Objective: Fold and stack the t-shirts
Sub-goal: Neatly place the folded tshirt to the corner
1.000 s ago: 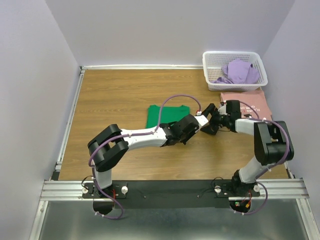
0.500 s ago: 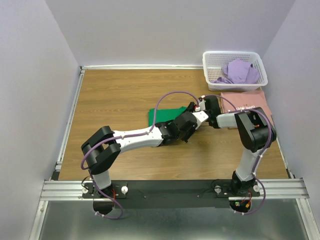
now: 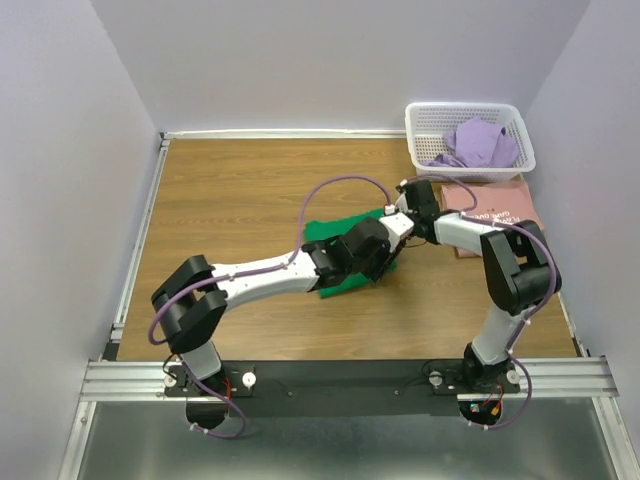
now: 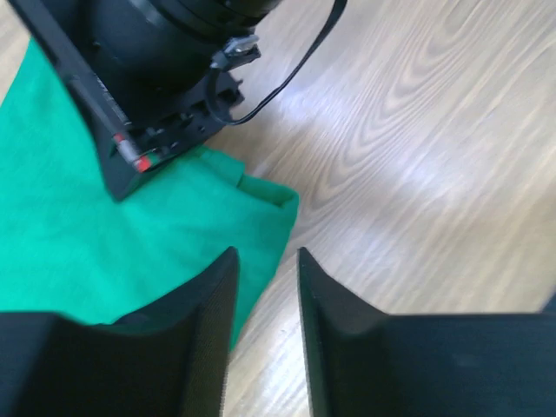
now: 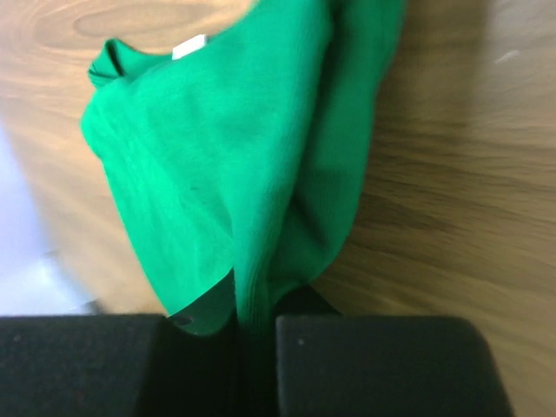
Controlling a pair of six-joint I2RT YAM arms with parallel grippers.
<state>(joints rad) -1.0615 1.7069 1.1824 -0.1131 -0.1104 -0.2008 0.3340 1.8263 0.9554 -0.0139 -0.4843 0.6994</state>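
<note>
Green t-shirt mostly hidden under L arm, R claw pinching it.

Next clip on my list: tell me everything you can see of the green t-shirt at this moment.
The green t-shirt is plain bright green, a soft cotton-looking knit, with a small white label near one edge. It lies rumpled and partly folded over itself near the middle of the wooden table. From above, the left arm hides much of it. The right hand pinches a bunched fold of the fabric. The left hand is open above one corner, gripping nothing.
</note>
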